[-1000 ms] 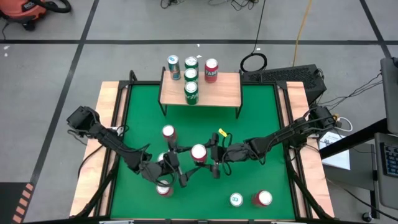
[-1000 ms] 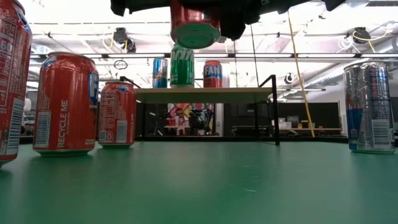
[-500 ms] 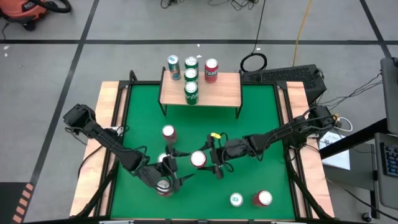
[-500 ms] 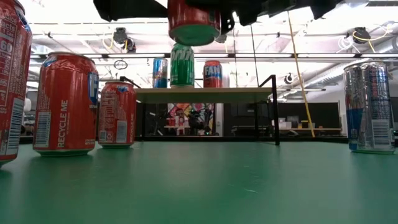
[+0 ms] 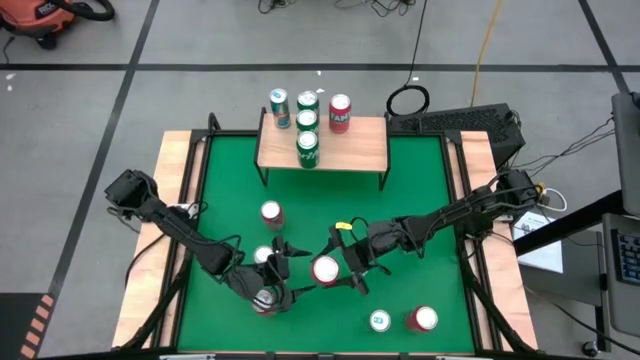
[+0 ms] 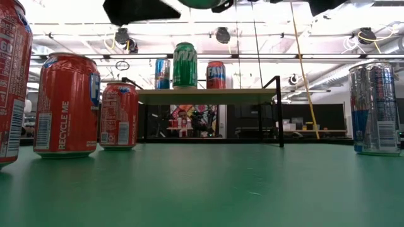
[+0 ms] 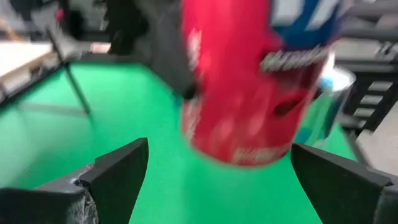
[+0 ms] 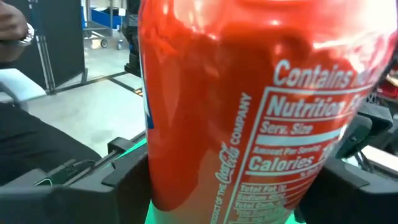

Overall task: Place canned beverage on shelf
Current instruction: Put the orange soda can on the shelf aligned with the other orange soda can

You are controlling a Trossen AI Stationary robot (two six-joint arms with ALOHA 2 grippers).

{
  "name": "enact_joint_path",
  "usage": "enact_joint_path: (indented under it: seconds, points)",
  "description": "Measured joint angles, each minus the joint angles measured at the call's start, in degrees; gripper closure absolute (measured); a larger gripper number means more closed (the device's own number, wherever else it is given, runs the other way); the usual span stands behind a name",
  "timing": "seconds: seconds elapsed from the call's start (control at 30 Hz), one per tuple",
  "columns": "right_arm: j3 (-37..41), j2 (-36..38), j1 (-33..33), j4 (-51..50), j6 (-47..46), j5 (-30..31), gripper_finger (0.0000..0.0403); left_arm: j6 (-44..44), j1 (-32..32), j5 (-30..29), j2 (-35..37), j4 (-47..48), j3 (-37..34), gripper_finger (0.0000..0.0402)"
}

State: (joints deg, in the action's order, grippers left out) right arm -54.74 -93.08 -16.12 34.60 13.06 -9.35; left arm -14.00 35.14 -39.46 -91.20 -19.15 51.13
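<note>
**Right tool lifts red can above the table, shelf well ahead**

The right tool (image 5: pixel 338 270) is clamped on a red can (image 5: pixel 325 269), held clear of the green table (image 5: pixel 420 200); the left tool (image 5: pixel 280 275), fingers spread and empty, sits just beside it. The can's silver top shows from above and its red printed side fills the right wrist view. The shelf (image 5: pixel 350 150) already carries five cans, so a crowded landing could topple one, and the nearby left tool could clip the load.
</note>
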Motion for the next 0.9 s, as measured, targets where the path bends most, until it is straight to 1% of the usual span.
enact_joint_path:
  seconds: [0.1,0.2,0.33,0.57,0.67,0.77,0.9]
  points:
    - [0.0,0.0,0.0,-0.2,1.2,0.0,0.0107,4.6,-0.3,0.2,-1.6,-7.0,0.0,0.0009]
    - [0.0,0.0,0.0,-0.2,1.3,0.0,0.0103,7.9,-1.1,1.8,-2.8,-10.9,0.0,0.0009]
    - [0.0,0.0,0.0,-0.2,1.4,0.0,0.0101,8.5,-2.2,5.1,-3.1,-11.6,0.0,0.0009]
    - [0.0,0.0,0.0,-0.5,1.4,0.1,0.0100,8.5,-3.7,5.4,-3.2,-11.6,0.0,0.0011]
    - [0.0,0.0,0.0,-0.5,1.3,0.3,0.0100,8.8,-4.0,5.8,-3.2,-11.6,0.0,0.0027]
    - [0.0,0.0,0.0,-0.8,1.0,0.4,0.0099,9.0,-4.3,6.2,-3.2,-11.4,0.0,0.0057]
    - [0.0,0.0,-0.1,-1.7,0.1,2.3,0.0099,10.6,-4.3,6.7,-3.2,-11.3,-0.1,0.0094]
